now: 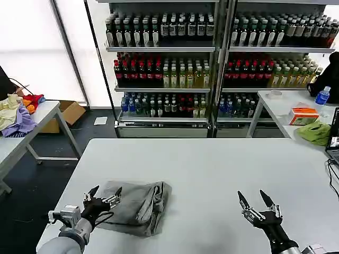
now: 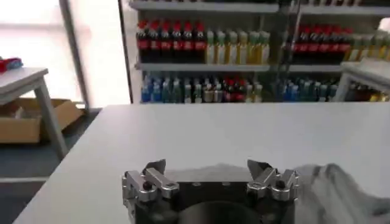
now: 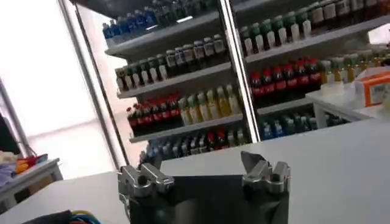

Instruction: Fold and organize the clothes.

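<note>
Folded grey shirt [image 1: 136, 206]: chest print, stripe and buttons hidden within folds; near corner covered by left gripper [image 1: 103, 194]. Bottle labels on shelves [image 1: 164, 63] too small to read. Right arm cut off at bottom edge.

I'm working in what looks like a mock shop or test lab. Behind my white counter [image 1: 212, 159] stand tall metal shelves [image 1: 164, 48] packed with rows of bottled drinks [image 1: 159, 74], sorted by colour like a store display. Plain side tables [image 1: 32, 119] hold heaped garments [image 1: 18, 114] on one side, and a cardboard box [image 1: 66, 114] sits on the dark floor by the bright window wall.
</note>
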Available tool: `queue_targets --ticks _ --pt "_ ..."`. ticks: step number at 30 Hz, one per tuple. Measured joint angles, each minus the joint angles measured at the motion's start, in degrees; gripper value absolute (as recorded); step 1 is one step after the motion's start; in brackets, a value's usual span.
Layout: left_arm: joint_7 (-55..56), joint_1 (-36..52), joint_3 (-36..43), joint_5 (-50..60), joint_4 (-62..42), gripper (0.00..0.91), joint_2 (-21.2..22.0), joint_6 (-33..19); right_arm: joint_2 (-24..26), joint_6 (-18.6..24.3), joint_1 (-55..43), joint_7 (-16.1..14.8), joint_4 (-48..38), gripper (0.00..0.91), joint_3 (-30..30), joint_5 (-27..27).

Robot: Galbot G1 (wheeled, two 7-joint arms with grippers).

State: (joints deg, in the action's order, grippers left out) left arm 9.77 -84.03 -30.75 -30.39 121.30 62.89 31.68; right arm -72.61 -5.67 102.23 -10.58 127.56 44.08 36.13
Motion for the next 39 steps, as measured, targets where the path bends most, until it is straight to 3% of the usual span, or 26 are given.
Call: queue_targets --ticks 5,10,11,12,13,14,17,19,39 --pt "-1.4 0.8 -1.0 0.2 -4.8 0.907 -0.7 -0.6 0.0 -0.1 -0.3 0.0 -0.2 0.907 -0.1 -0.1" --pt "-2.8 0.4 -1.3 0.2 -7.4 0.816 -1.0 -0.9 -0.1 -0.3 -0.5 0.1 -0.2 0.907 -0.1 -0.2" --pt "-3.1 0.2 -1.2 0.2 -7.8 0.715 -0.9 -0.9 -0.1 -0.3 -0.6 0.1 -0.2 0.907 -0.2 -0.2" --pt "-3.3 0.1 -1.2 0.2 -8.0 0.474 -0.8 -0.9 -0.2 -0.4 -0.6 0.1 -0.1 0.907 -0.3 -0.3" --pt "-3.5 0.1 -1.1 0.3 -8.1 0.403 -0.7 -0.9 -0.3 -0.4 -0.6 0.1 -0.1 0.907 -0.4 -0.4" --pt "-3.8 0.2 -1.1 0.4 -8.3 0.272 -0.6 -1.0 -0.3 -0.4 -0.5 0.1 -0.1 0.907 -0.4 -0.5" --pt "-4.4 0.7 -0.8 0.5 -9.1 0.081 -0.3 -1.2 -0.4 -0.4 -0.4 0.1 0.0 0.907 -0.4 -0.6" --pt "-4.9 1.0 -0.7 0.6 -9.6 0.010 -0.4 -1.4 -0.3 -0.3 -0.2 0.1 0.0 0.907 -0.3 -0.6" --pt "-8.6 0.0 -1.5 0.6 -10.5 0.010 -0.4 -2.3 -0.1 0.2 0.2 0.1 -0.3 0.907 0.0 -0.1"
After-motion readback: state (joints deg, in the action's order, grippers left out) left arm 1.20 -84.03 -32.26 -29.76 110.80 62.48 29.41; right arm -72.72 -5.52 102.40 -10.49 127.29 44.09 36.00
